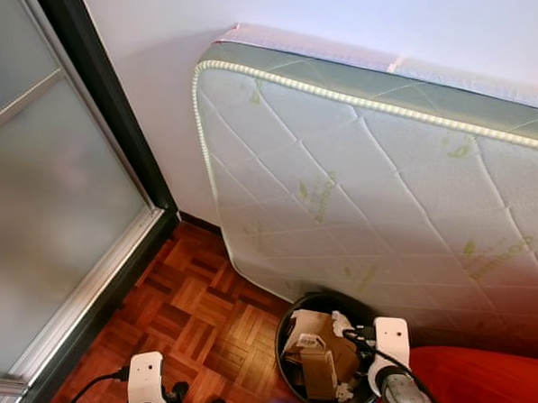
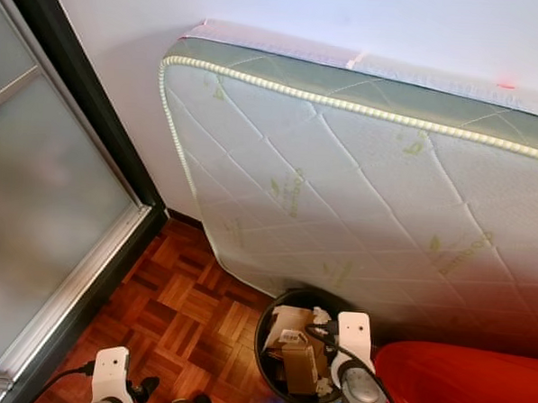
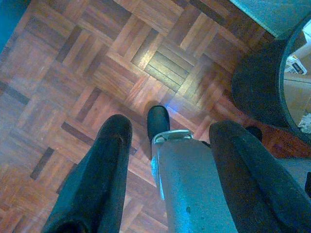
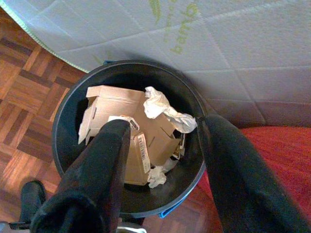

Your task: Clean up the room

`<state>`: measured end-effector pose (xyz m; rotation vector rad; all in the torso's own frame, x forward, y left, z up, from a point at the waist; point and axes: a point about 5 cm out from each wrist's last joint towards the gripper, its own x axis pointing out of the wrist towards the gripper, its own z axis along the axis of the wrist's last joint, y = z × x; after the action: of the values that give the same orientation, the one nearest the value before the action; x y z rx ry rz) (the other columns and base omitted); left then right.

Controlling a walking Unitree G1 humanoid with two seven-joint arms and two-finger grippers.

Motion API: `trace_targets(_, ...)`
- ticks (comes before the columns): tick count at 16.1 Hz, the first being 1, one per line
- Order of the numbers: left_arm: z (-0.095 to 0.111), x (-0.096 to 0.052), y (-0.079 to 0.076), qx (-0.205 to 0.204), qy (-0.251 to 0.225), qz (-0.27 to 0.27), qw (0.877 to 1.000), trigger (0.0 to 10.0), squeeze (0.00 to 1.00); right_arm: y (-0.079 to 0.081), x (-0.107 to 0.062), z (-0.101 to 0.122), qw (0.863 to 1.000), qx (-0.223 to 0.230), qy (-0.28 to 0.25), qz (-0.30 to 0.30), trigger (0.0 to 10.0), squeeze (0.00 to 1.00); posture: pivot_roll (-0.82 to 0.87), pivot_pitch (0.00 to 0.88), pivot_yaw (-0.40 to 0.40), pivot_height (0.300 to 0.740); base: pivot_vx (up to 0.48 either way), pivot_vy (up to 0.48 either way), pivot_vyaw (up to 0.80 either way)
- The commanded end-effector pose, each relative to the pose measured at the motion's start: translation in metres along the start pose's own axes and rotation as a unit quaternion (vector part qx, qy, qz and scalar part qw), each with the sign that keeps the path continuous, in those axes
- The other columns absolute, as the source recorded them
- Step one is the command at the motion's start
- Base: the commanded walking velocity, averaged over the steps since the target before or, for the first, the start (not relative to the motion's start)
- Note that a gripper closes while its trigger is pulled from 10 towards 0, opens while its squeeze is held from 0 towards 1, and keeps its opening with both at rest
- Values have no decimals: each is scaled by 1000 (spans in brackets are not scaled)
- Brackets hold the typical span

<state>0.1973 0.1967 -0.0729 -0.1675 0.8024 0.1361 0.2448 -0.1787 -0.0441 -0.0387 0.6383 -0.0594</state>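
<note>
A black round bin point(image 1: 288, 329) stands on the parquet floor against the leaning mattress, holding cardboard pieces point(image 4: 121, 104) and crumpled white paper point(image 4: 165, 110). My right gripper point(image 4: 163, 145) hangs straight above the bin, open, nothing between its two black fingers point(image 4: 99, 165). Its wrist point(image 1: 390, 348) shows at the bin's right side in the eye views. My left gripper point(image 3: 167, 141) is open over bare floor to the left of the bin, holding nothing, and its wrist point(image 1: 144, 376) is low in the left eye view.
A white quilted mattress point(image 1: 359, 197) leans against the white wall behind the bin. A frosted sliding door with a dark frame point(image 1: 61, 200) runs along the left. A red surface point(image 1: 485, 389) lies right of the bin. My silver leg and black foot point(image 3: 158, 121) stand on the floor.
</note>
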Motion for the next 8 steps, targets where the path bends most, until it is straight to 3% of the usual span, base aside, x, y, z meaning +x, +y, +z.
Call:
trace_targets(1, -14, -4, 4, -5, 25, 8, 1000, 10000, 0, 1, -2, -5, 1000, 8, 6, 2, 10000, 0, 25, 220, 46, 740, -296, 0, 0)
trace_targets(8, -20, -7, 11, -4, 28, 9, 1000, 10000, 0, 1, -4, -11, 1000, 10, 12, 3, 10000, 0, 7, 190, 59, 740, -306, 0, 0)
